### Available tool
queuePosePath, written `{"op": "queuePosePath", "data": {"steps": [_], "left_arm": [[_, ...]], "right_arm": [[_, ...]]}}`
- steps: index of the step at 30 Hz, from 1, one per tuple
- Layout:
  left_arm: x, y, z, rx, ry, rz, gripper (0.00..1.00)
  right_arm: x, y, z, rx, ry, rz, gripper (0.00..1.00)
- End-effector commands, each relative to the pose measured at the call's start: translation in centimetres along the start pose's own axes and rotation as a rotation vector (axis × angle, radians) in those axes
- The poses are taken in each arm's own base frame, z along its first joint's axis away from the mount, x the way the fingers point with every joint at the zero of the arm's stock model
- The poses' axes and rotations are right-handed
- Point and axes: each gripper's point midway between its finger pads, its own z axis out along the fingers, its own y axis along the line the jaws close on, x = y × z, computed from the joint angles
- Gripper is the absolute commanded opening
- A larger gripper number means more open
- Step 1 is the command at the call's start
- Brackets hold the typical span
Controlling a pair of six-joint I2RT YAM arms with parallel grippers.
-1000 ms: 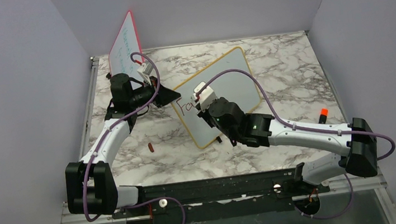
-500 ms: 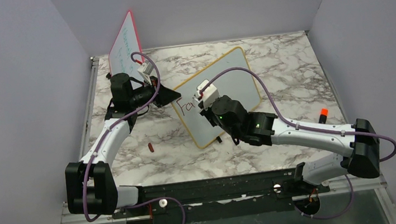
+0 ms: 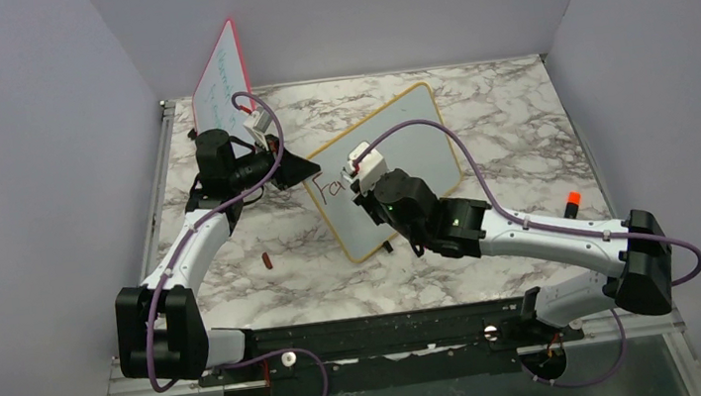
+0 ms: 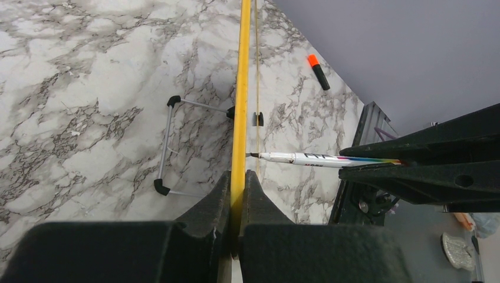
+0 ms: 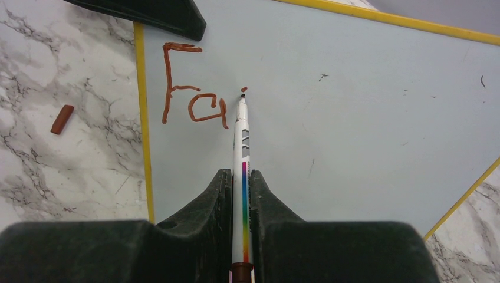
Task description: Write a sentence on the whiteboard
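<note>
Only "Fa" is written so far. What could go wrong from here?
The left claw pinches just the board's edge, so pen pressure may shift it. The marker sits thin in the right claw and could twist, skewing strokes. Moving on, that claw might smear the "Fa".

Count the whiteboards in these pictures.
2: the yellow-framed whiteboard sits mid-table, its edge clamped by the left fingers; the red-framed board stands at the far left corner. None seems hidden.

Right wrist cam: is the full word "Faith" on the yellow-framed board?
No, the whiteboard shows only the letters "Fa" and a dot, with the marker tip just under that dot.
</note>
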Motion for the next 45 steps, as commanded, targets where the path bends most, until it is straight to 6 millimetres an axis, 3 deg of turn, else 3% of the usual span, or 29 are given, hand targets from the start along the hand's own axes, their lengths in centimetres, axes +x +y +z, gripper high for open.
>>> {"op": "queuePosePath", "data": {"steps": [1, 28, 34, 41, 45], "left_arm": [[2.4, 0.0, 0.5, 0.016, 0.074, -0.034, 0.00], [2.4, 0.1, 0.5, 0.013, 0.074, -0.035, 0.00], [2.5, 0.1, 0.5, 0.013, 0.073, -0.033, 0.00], [2.3, 0.0, 0.5, 0.011, 0.071, -0.027, 0.00], [2.3, 0.0, 0.5, 0.011, 0.071, -0.027, 0.00]], "right_arm": [[1.4, 0.1, 0.4, 0.009, 0.041, -0.012, 0.01], [3.9, 0.7, -0.5, -0.034, 0.142, -0.007, 0.01], [3.5, 0.6, -0.7, -0.035, 0.131, 0.004, 0.01], [0.9, -0.1, -1.5, -0.031, 0.029, 0.044, 0.01], [0.6, -1.0, -1.6, 0.014, -0.003, 0.053, 0.01]]}}
